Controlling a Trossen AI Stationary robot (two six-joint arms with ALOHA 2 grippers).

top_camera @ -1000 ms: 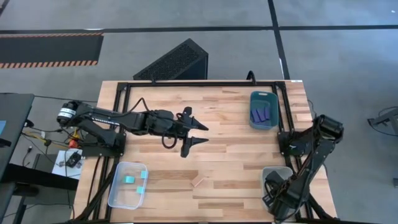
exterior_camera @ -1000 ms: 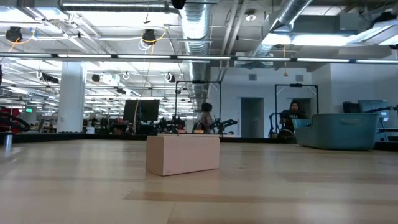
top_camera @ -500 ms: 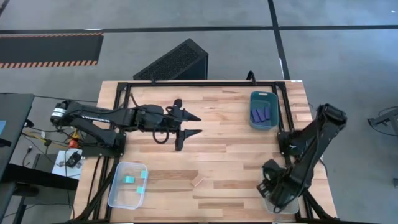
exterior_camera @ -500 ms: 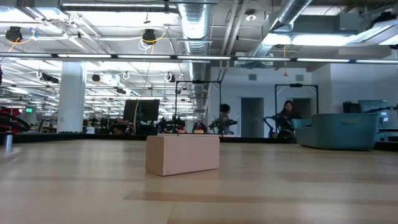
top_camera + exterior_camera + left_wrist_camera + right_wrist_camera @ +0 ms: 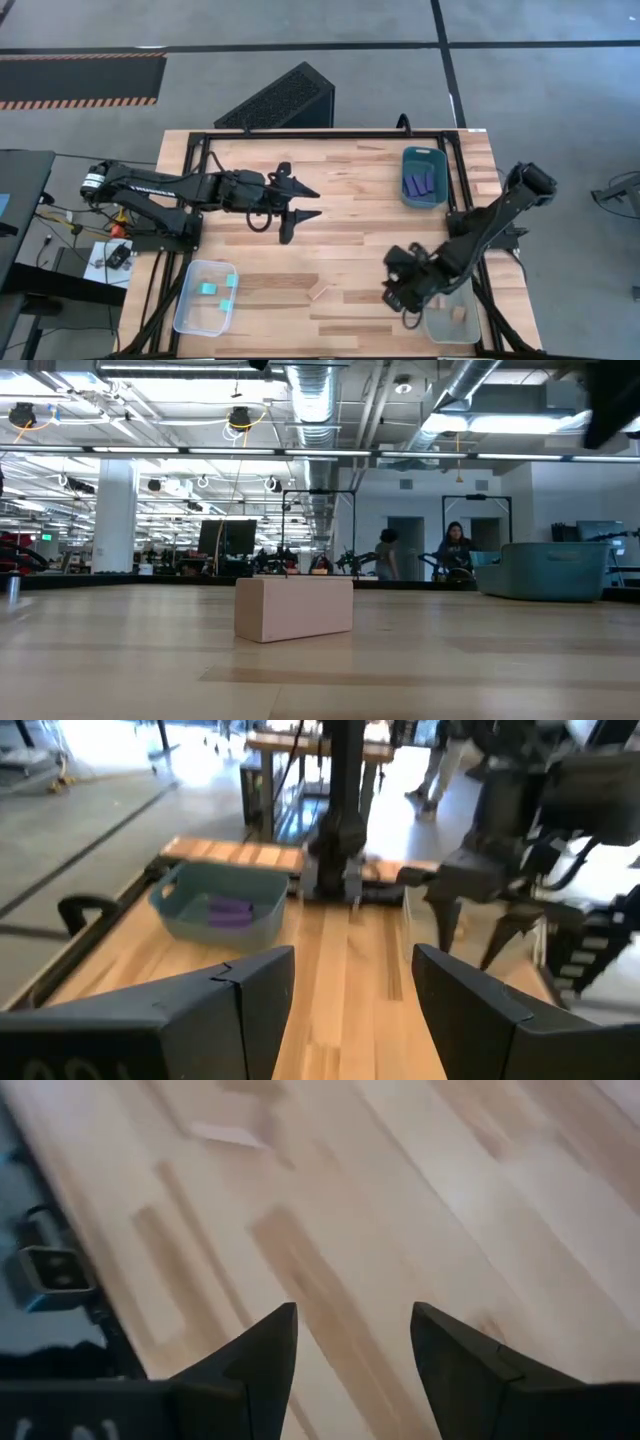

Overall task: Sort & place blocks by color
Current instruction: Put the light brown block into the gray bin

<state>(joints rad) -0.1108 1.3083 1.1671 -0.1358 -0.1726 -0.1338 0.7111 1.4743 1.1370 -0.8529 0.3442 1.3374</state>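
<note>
In the high view a pale wood block [image 5: 322, 292] lies flat on the table near its near edge. It stands close up in the low view [image 5: 294, 608] and shows small in the right wrist view [image 5: 225, 1132]. My right gripper [image 5: 392, 285] hovers open to the right of it, fingers apart [image 5: 355, 1342] over bare wood. Open too, my left gripper [image 5: 318, 201] waits above the table's middle [image 5: 352, 982]. Teal cubes [image 5: 208, 289] lie in the clear tray [image 5: 186, 312]. Dark blue bars [image 5: 420, 182] lie in the dark teal tray [image 5: 424, 154]. A wood piece [image 5: 460, 315] sits in the grey tray [image 5: 438, 328].
The clear tray sits at the near left corner, the grey tray at the near right corner, the dark teal tray at the far right [image 5: 215, 905] [image 5: 545, 570]. A black frame [image 5: 320, 131] edges the table. People move in the room far behind [image 5: 455, 550].
My right arm has swung out from over the grey tray at the near right corner toward the table's left, closing on the wood block. My left gripper drew back a little toward the left and far edge, then held still. The block has not moved.
</note>
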